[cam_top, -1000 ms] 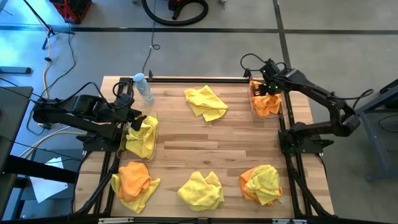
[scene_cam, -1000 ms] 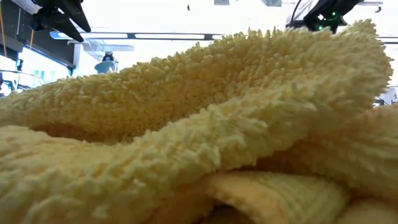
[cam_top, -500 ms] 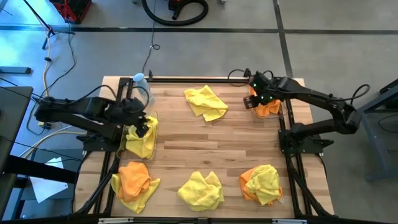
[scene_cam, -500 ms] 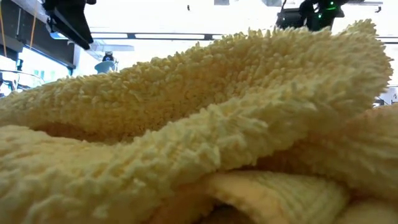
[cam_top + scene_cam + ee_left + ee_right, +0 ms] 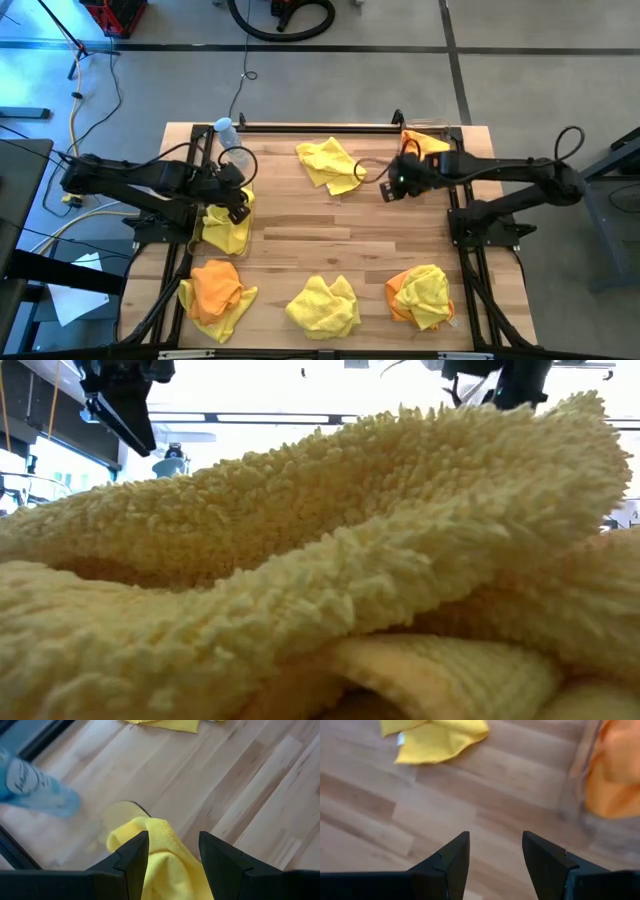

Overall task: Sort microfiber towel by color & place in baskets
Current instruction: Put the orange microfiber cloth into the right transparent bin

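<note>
The bottle carries a pale label with dark script too blurred to read; it stands on the table just beside the left basket. The towels are fuzzy, crumpled cloths. Yellow ones fill the left basket, and orange ones sit in the right basket. A yellow towel lies near the far edge, another yellow one at the near edge, and mixed orange-and-yellow heaps at the near left and near right. The left hand hangs over the yellow cloth in the left basket, fingers parted, gripping nothing. The right hand hovers over bare wood between the far yellow towel and the right basket, fingers apart and empty.
</note>
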Available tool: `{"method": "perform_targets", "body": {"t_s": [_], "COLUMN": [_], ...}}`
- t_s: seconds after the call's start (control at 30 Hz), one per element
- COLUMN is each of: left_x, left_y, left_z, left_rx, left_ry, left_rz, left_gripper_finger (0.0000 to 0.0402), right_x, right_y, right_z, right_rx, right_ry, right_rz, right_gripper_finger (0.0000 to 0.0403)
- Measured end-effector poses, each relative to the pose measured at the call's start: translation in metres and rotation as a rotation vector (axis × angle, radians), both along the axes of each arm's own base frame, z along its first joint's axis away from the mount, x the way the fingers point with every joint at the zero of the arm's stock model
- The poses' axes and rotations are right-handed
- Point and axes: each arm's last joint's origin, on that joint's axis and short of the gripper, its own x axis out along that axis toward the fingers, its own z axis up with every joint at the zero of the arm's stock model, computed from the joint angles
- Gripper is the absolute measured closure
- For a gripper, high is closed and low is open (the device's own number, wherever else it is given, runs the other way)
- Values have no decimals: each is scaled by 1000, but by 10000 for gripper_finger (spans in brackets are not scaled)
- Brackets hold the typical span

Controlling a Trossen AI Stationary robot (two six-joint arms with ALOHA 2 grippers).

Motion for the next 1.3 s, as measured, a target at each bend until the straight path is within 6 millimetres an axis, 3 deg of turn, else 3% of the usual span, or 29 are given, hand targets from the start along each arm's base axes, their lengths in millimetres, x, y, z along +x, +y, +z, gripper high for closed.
{"method": "perform_targets", "body": {"t_s": [0.27,0.5,0.73,0.93,1.3], "left_x": [11,34,65,75,64], "left_y": [-7,-34,-76,-119,-197], "left_z": [-7,-7,1,-4,-52], "left_rx": [-171,-282,-328,-399,-489], "left_ry": [-20,-82,-46,149,527], "left_rz": [87,153,250,383,391], "left_gripper_finger": [238,238,238,238,238], "right_x": [3,-7,-23,-45,-60], "right_y": [47,80,108,132,152], "right_z": [-1,-16,-20,-16,-15], "right_rx": [11,37,47,22,-7], "right_ry": [-31,7,11,-20,-49], "right_rz": [66,140,250,333,425], "right_gripper_finger": [226,243,249,249,249]}}
